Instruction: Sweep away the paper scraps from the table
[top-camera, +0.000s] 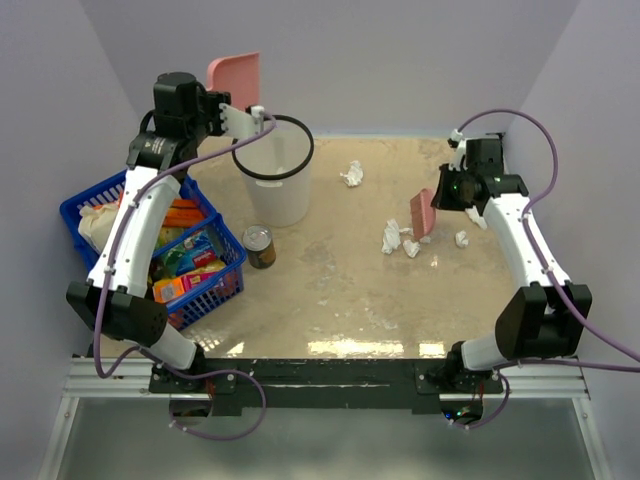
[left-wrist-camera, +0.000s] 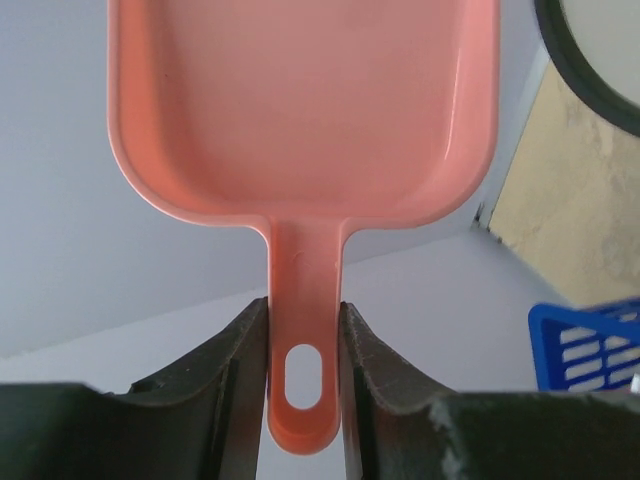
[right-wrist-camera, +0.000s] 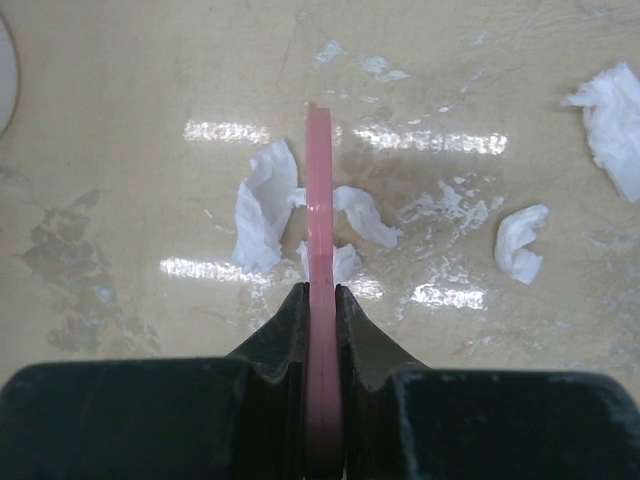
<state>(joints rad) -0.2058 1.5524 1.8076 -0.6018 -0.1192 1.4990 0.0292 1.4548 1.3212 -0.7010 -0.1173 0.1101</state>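
Held high at the back left, beside the bin's rim, is a pink dustpan (top-camera: 235, 80) (left-wrist-camera: 300, 110); my left gripper (top-camera: 240, 118) (left-wrist-camera: 304, 330) is shut on its handle. My right gripper (top-camera: 443, 193) (right-wrist-camera: 319, 300) is shut on a flat pink sweeper blade (top-camera: 423, 212) (right-wrist-camera: 318, 200) that is held above the table (top-camera: 330, 300) (right-wrist-camera: 120, 150). Paper scraps lie below the blade: a wad (top-camera: 390, 237) (right-wrist-camera: 262, 210) on one side, another (top-camera: 411, 247) (right-wrist-camera: 365, 215) beneath it, a small one (top-camera: 461, 238) (right-wrist-camera: 520, 245) further off. One more scrap (top-camera: 351, 174) sits toward the back.
A white bin with a black rim (top-camera: 272, 180) stands at the back left. A blue basket (top-camera: 232, 262) of groceries sits on the left, a tin can (top-camera: 259, 247) beside it. A metal rail (top-camera: 320, 365) runs along the front edge. Walls close in the back and sides.
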